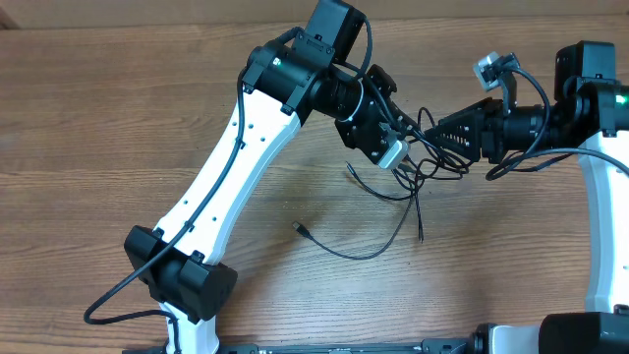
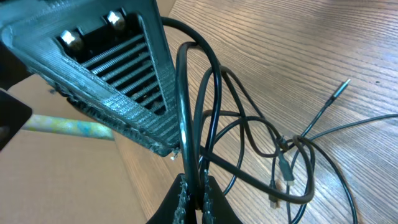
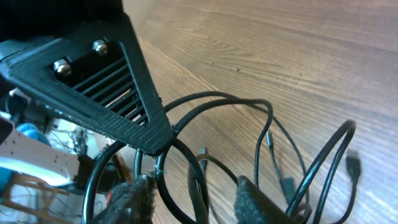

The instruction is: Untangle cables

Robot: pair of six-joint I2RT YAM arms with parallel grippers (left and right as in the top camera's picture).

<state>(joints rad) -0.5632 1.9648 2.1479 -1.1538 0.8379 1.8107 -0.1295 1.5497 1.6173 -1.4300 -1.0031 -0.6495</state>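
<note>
Separating the cables [image 1: 413, 167] is the step in hand. The left gripper [image 2: 194, 198] is pinched tight on two strands. The right gripper [image 3: 198, 200], just beside it, stands spread, with loops passing between its fingers [image 3: 140, 202] and nothing clamped. The bundle hangs from the left gripper, its loose ends trailing over the table [image 1: 118, 98] nearer the robot's base.

Recommended: keep the left gripper firm, close the right on one strand only, and draw apart slowly.

The knot [image 2: 287, 148] near the left gripper is too dense to trace. In the overhead view both sets of fingertips are masked.

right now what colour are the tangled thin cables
The thin flexible cables are black, clearest in left wrist view.
</note>
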